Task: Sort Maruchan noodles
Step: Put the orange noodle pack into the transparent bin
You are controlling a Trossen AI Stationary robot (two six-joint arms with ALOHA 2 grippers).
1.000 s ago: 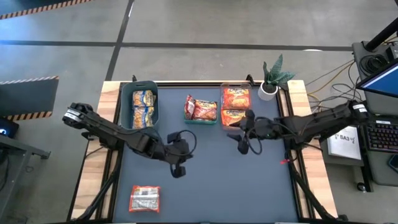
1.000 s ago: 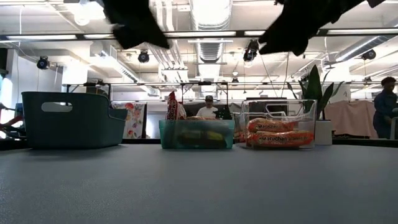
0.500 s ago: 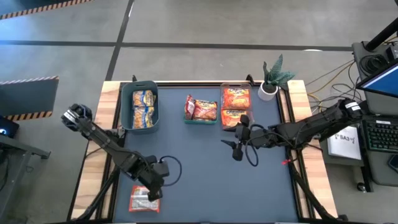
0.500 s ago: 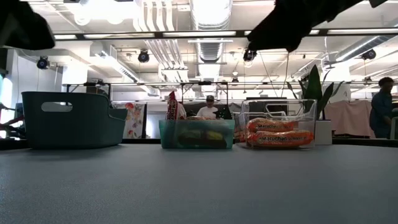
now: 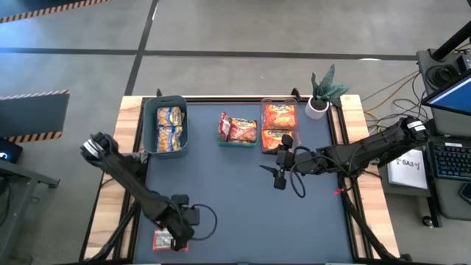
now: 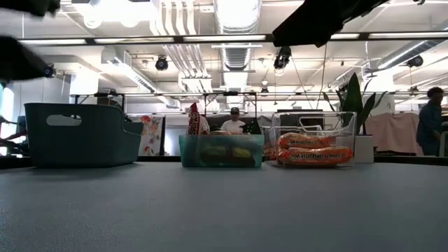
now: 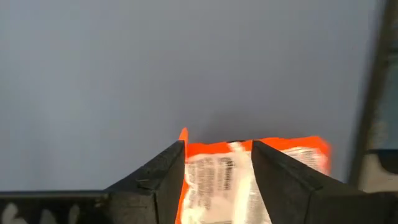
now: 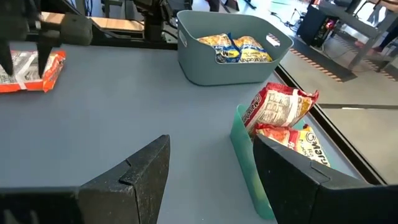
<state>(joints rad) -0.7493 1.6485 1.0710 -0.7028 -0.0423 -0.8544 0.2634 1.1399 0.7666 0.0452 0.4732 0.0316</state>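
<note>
The dark grey matte surface carries a teal plastic bin, a small green tray, a clear container, a potted plant, and one orange-red flat noodle packet near its front left corner.

Worktop: dark grey-blue mat, pale wood edges. Bins: teal-grey tub w/ yellow-and-blue pkts; small green bin w/ red-and-white pkts; clear bin w/ orange-red pkts. Loose pkt: orange-red, white/grey centre. Arms black.
</note>
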